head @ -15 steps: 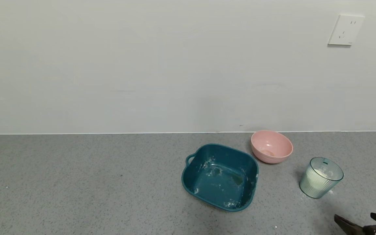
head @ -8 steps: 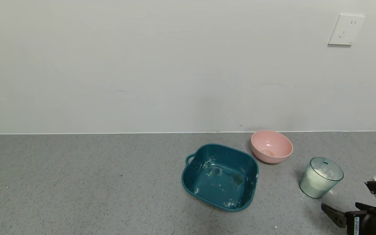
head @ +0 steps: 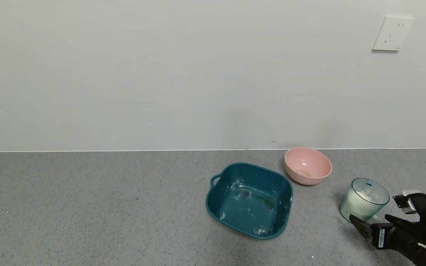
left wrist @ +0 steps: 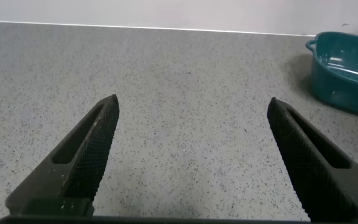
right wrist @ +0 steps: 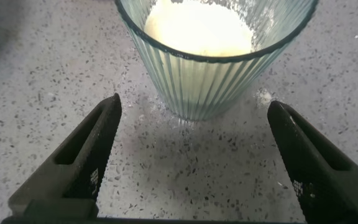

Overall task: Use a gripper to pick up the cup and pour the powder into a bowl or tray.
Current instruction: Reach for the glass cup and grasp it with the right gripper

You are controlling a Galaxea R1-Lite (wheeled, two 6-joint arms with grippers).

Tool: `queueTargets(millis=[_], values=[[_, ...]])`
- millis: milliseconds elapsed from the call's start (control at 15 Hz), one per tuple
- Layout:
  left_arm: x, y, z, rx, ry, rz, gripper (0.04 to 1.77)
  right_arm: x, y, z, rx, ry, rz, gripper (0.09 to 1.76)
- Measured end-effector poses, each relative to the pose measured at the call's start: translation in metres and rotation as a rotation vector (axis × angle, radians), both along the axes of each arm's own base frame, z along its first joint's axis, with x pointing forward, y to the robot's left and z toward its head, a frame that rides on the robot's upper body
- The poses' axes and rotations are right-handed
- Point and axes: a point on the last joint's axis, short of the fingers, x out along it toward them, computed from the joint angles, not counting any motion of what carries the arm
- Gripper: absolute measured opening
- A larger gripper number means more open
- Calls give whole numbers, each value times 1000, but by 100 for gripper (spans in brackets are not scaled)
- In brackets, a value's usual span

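Note:
The ribbed pale green-teal cup (head: 363, 201) stands upright on the grey counter at the right, with white powder (head: 364, 195) inside. In the right wrist view the cup (right wrist: 213, 68) and its powder (right wrist: 197, 28) are just ahead of the jaws. My right gripper (head: 377, 210) (right wrist: 193, 112) is open, its fingers spread wide, low on the counter right beside the cup and not touching it. The pink bowl (head: 308, 165) sits behind and left of the cup. My left gripper (left wrist: 193, 109) is open and empty over bare counter.
A dark teal tray (head: 250, 199) with a handle and powder smears sits left of the cup and also shows in the left wrist view (left wrist: 347, 71). A little spilled powder (right wrist: 263, 96) lies by the cup's base. The wall with a socket (head: 392, 33) is behind.
My right gripper has moved in from the lower right corner, forward and left, up to the cup. The cup, bowl and tray have not moved.

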Motion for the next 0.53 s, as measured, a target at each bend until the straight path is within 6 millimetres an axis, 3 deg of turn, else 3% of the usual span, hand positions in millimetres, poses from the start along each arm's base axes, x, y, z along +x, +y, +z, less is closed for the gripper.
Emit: queueTargets(millis=[533], values=[[0,0,0,0,0,0,172,9,-2,-11,-21,27,-2,171]])
